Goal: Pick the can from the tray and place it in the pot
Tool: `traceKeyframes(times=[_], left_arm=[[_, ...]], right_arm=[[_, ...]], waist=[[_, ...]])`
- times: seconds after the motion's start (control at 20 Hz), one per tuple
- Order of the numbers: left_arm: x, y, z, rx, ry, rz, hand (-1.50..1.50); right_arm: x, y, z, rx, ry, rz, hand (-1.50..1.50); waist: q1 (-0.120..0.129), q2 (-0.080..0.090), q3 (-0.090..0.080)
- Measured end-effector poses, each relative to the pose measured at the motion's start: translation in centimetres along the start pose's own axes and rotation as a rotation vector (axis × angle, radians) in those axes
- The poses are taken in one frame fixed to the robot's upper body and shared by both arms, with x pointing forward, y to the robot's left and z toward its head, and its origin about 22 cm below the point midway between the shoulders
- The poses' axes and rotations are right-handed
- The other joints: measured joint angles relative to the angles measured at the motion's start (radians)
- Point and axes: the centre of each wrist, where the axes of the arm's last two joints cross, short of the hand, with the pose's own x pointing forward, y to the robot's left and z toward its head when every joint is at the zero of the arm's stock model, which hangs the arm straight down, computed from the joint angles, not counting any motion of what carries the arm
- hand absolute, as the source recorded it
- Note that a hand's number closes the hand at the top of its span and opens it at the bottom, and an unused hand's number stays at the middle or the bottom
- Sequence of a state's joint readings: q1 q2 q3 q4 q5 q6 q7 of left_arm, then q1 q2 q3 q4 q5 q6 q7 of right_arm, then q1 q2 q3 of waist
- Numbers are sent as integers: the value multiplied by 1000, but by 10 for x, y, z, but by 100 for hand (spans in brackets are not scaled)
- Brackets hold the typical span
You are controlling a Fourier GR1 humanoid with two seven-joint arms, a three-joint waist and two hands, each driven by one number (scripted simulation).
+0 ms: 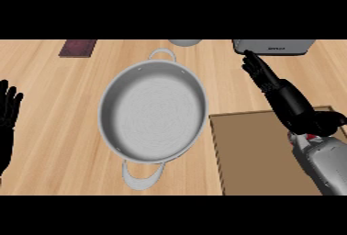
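A silver pot with two loop handles sits in the middle of the wooden counter, nothing inside it. To its right lies a brown tray. My right hand hangs over the tray's far right part, its fingers straight and pointing away past the tray's far edge, the thumb tucked to the right. A small red and white patch shows just under the wrist; it may be the can, mostly hidden by the hand and forearm. My left hand rests open at the left edge, fingers up.
A dark red-brown flat object lies at the back left. A grey round object sits just behind the pot's far handle. A grey appliance stands at the back right, close to my right fingertips.
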State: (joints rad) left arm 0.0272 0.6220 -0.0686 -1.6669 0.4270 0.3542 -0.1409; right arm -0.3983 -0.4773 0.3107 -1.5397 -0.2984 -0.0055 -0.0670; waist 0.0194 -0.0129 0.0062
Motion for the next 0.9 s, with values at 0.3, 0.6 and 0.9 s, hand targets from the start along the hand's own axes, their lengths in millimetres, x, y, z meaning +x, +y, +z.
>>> traceKeyframes(times=[0.3,0.6,0.9], left_arm=[[-21,12,0,19,183,-199,0],[-50,16,16,38,439,-257,0],[-48,-3,0,8,519,-281,0]], right_arm=[[-10,-40,23,-22,76,2,150],[-16,-83,53,-398,42,334,-150],[-17,-80,104,-484,18,486,-150]], waist=[[-34,14,-4],[-83,15,-5],[-57,11,-6]])
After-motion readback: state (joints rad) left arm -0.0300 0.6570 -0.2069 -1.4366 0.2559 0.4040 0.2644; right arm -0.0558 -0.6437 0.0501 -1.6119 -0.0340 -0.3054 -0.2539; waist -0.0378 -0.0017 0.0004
